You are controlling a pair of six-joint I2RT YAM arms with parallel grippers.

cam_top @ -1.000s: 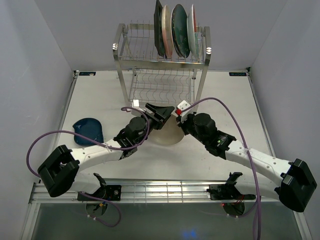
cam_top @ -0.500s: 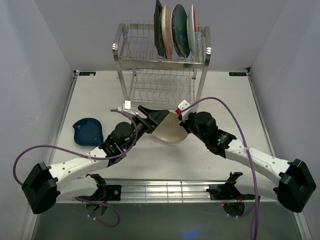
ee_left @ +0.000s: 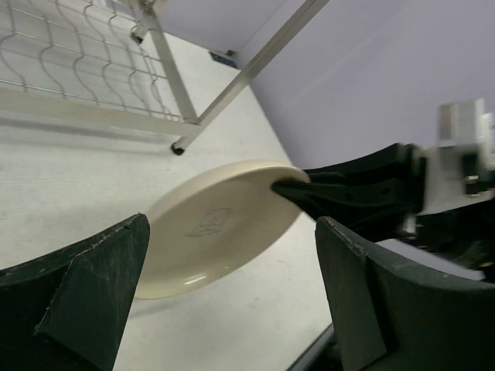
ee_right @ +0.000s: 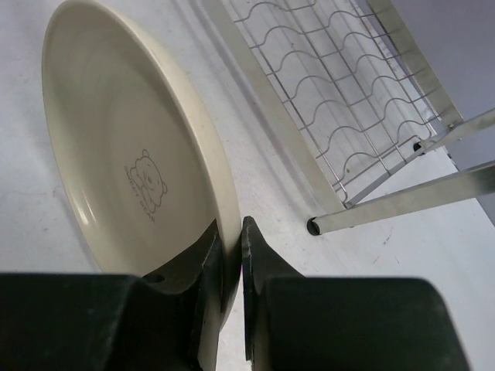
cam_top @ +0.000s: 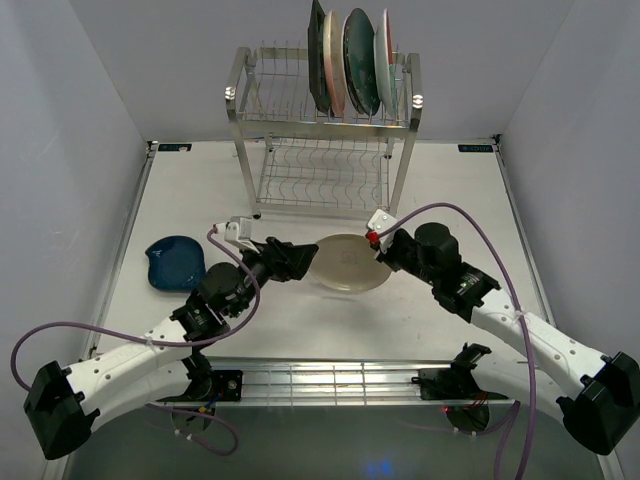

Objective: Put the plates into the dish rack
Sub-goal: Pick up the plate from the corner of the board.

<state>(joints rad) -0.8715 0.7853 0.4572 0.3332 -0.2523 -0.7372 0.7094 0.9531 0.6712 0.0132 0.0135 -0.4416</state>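
A cream plate [cam_top: 345, 262] [ee_left: 209, 232] [ee_right: 116, 154] with a small bear print hangs just above the table in front of the dish rack [cam_top: 238, 110]. My right gripper [cam_top: 378, 245] [ee_right: 230, 232] is shut on the plate's right rim, one finger inside and one outside. My left gripper [cam_top: 300, 258] [ee_left: 232, 232] stands wide open just left of the plate, touching nothing. A dark blue plate [cam_top: 176, 262] lies on the table at the left. Several plates [cam_top: 350, 60] stand upright in the rack's top tier on its right side.
The rack's lower wire shelf [ee_right: 332, 100] [ee_left: 69, 54] holds nothing, and its front leg [ee_left: 232, 85] stands close behind the cream plate. Purple cables [cam_top: 470, 240] loop off both arms. A slotted rail [cam_top: 320, 380] runs along the near table edge.
My left gripper has opened wide, let go of the cream plate and drawn back to the left. The right gripper keeps its hold, and the plate now lies flatter.
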